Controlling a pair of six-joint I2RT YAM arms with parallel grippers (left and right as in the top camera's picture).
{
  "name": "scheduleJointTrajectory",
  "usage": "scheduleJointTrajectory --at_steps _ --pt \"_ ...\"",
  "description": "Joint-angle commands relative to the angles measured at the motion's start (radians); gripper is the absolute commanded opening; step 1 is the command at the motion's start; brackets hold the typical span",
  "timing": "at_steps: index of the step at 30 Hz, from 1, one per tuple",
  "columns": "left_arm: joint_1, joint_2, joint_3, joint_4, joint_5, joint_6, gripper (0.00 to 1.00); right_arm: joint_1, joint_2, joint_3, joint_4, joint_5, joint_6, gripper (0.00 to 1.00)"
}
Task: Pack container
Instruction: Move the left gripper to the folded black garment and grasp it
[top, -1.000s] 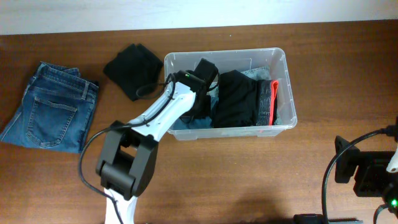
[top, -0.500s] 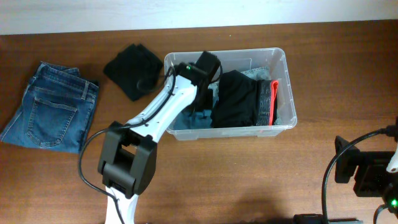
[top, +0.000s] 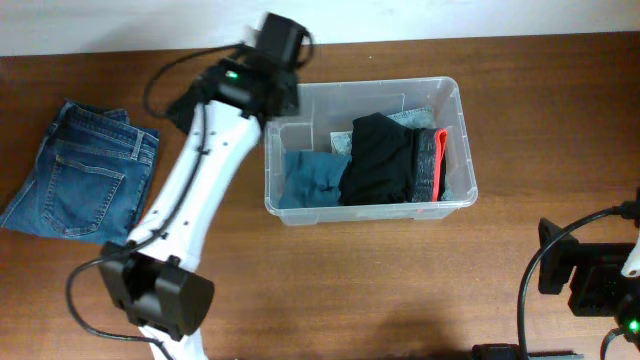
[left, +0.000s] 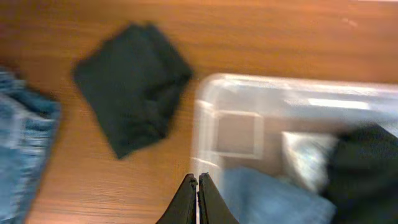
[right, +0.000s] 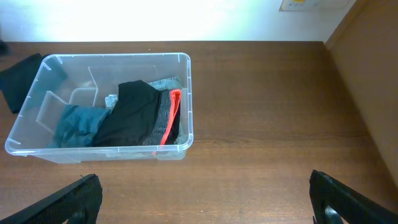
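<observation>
The left gripper, pinched shut and empty, hovers over the left end of the container, which sits on the table holding folded clothes. A black cloth lies just beside it, jeans farther left. The right gripper hangs wide open.

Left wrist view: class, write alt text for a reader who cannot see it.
The shut, empty left pincer hangs over the rim of a clear plastic container holding blue cloth and a dark garment. A folded black garment lies on the wooden table beside it, jeans at the left edge.
</observation>
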Motion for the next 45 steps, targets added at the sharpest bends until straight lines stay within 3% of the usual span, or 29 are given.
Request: scheduleJointTrajectory --at_steps 1,6,10,11,13,21,24,45 --pt "0.087 0.0 0.005 0.008 -0.061 0.017 0.05 -0.006 0.003 0.002 0.004 0.011 0.006 0.99" --pt "0.185 0.01 0.005 0.086 0.031 0.017 0.05 -0.006 0.003 0.002 0.004 0.011 0.006 0.98" --pt "0.237 0.012 0.004 0.174 0.102 0.016 0.22 -0.006 0.003 0.002 0.003 0.011 0.006 0.99" --pt "0.246 0.013 0.004 0.192 0.108 0.016 0.28 -0.006 0.003 0.002 0.004 0.011 0.006 0.99" --pt "0.258 0.019 0.004 0.218 0.108 0.016 0.56 -0.006 0.003 0.002 0.004 0.011 0.006 0.99" --pt "0.266 0.117 0.003 0.288 0.108 0.024 0.94 -0.006 0.003 0.002 0.004 0.011 0.006 0.99" --pt "0.267 0.174 0.003 0.309 0.108 0.079 0.99 -0.006 0.003 0.002 0.004 0.011 0.006 0.99" --pt "0.333 0.5 0.003 0.466 0.109 0.091 0.99 -0.006 0.003 0.002 0.003 0.011 0.006 0.99"
